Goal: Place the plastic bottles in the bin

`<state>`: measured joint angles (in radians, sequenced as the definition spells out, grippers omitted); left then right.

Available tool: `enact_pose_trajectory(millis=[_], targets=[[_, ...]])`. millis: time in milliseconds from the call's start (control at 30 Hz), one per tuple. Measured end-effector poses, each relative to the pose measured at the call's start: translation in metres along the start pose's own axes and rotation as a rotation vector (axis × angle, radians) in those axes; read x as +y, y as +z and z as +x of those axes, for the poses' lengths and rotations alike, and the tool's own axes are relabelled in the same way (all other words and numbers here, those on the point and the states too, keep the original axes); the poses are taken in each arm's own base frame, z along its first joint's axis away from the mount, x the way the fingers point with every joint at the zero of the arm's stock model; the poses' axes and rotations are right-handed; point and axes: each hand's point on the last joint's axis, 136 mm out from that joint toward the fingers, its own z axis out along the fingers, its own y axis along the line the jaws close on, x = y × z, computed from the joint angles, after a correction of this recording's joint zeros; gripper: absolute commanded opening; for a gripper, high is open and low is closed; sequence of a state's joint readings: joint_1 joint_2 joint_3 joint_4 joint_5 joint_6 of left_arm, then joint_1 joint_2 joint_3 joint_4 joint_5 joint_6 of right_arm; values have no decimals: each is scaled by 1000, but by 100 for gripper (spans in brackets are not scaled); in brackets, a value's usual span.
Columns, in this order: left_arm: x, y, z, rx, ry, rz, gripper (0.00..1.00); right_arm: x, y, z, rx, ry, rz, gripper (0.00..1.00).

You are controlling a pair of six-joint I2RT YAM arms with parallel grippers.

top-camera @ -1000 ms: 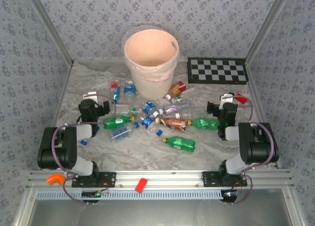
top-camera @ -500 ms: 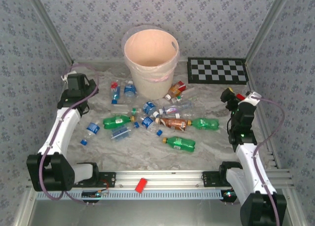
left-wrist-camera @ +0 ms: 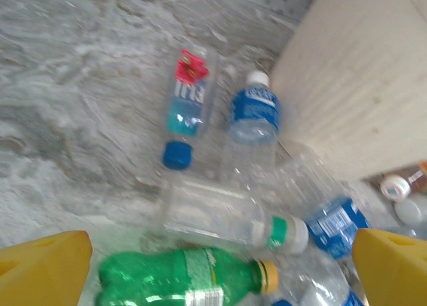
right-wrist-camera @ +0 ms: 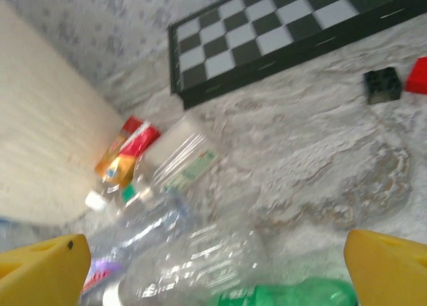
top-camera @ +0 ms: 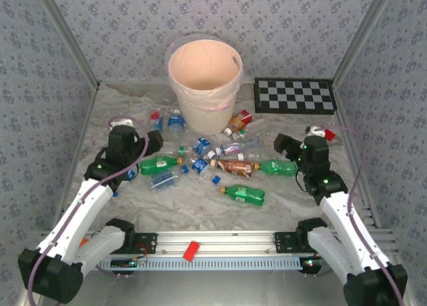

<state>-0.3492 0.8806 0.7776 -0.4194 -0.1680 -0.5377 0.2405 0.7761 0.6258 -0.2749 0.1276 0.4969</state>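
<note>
The plastic bottles (top-camera: 233, 166) are small and squashed: green, brown, and clear with blue labels. They lie in a heap in the middle of the picture, just below the big peach bin (top-camera: 200, 113). The left gripper (top-camera: 152, 145) and right gripper (top-camera: 283, 145) reach in high from each side, jaws wide, holding nothing. A green bottle (left-wrist-camera: 180, 279) lies below the left fingers (left-wrist-camera: 40, 269).

One bin (top-camera: 200, 113), one checkerboard (top-camera: 294, 95), three green bottles (top-camera: 159, 164).
</note>
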Motion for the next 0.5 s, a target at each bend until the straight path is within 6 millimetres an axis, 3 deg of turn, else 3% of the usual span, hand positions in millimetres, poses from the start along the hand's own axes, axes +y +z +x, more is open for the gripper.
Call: enact_pose_trajectory(millis=[233,500], targets=[[-15,-4,39,53,43,69,100,46,-8,51,186,-276,-34,100],[-12,-4,45,48,40,73,100,76,-22,105,374,-559,-47,100]])
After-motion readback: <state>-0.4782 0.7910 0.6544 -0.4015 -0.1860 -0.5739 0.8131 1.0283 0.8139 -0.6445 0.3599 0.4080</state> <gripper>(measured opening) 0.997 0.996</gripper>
